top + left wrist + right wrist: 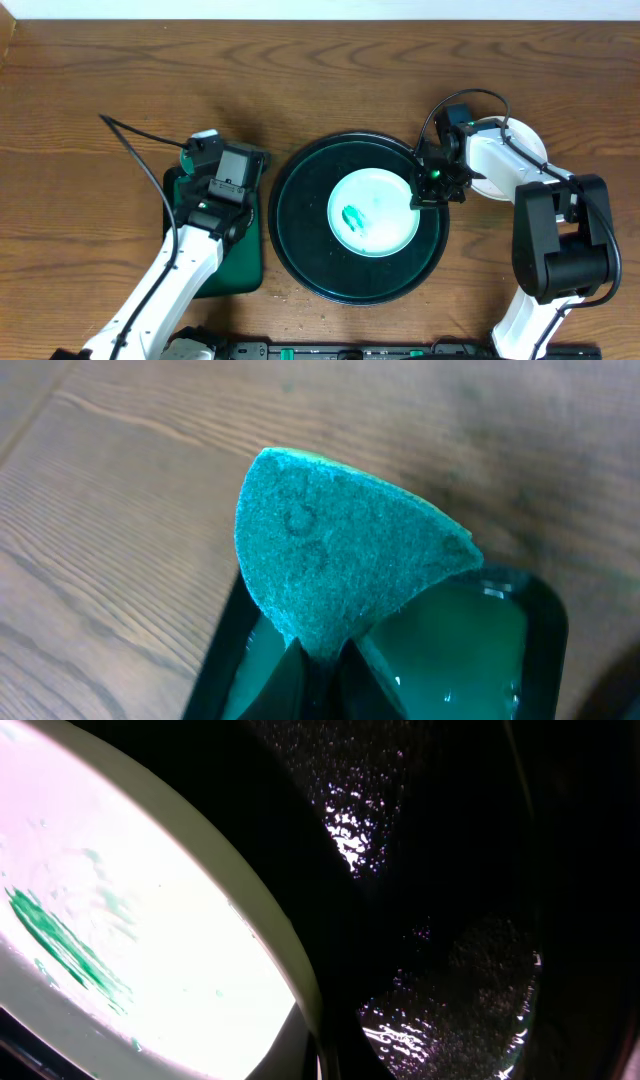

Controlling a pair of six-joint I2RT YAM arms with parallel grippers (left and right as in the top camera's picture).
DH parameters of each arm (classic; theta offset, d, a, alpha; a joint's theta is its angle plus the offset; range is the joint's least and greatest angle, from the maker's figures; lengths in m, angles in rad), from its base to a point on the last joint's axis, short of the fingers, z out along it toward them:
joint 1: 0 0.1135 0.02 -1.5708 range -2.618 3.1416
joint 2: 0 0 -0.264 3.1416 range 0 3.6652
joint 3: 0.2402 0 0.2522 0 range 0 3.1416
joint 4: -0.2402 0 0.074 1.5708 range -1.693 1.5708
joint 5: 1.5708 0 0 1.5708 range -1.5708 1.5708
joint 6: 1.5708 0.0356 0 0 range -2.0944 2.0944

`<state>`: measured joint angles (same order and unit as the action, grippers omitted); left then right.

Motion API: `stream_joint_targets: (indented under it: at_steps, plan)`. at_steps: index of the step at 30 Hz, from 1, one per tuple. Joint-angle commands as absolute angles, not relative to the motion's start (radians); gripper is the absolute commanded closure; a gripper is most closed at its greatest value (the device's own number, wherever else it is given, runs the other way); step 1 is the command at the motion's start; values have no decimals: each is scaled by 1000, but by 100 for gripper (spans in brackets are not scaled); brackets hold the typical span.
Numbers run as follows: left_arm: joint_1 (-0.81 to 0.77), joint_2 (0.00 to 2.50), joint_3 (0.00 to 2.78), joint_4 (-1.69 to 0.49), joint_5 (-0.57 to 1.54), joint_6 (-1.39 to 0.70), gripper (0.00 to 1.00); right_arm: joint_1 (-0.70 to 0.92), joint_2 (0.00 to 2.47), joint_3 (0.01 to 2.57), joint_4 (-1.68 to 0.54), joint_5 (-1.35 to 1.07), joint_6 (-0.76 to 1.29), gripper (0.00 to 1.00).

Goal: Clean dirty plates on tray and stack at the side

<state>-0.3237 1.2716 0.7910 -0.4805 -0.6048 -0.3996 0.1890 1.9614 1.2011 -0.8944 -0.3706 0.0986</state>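
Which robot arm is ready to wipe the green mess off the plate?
The left arm, likely: it holds the sponge. The right arm sits at the plate rim with no sponge.

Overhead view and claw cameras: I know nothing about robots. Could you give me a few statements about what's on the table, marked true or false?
1. The plate on the round tray bears a green smear. True.
2. The round tray holds three plates. False: only one lies on it.
3. The left claw grips a teal sponge. True.
4. The sponge touches the plate. False: it hangs over the small green tray, left of the round one.
5. The right claw is out over bare table. False: it is at the plate's right rim.
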Motion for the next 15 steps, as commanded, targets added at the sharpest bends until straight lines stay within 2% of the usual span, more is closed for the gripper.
stream_joint_targets:
  at_steps: [1, 15]
  plan:
    - [-327, 1279, 796, -511, -553, -443, 93, 217, 1998, 1188, -866, -318, 96, 99]
    - [-327, 1279, 796, -590, -554, -493, 93, 217, 1998, 1188, -867, -319, 96, 99]
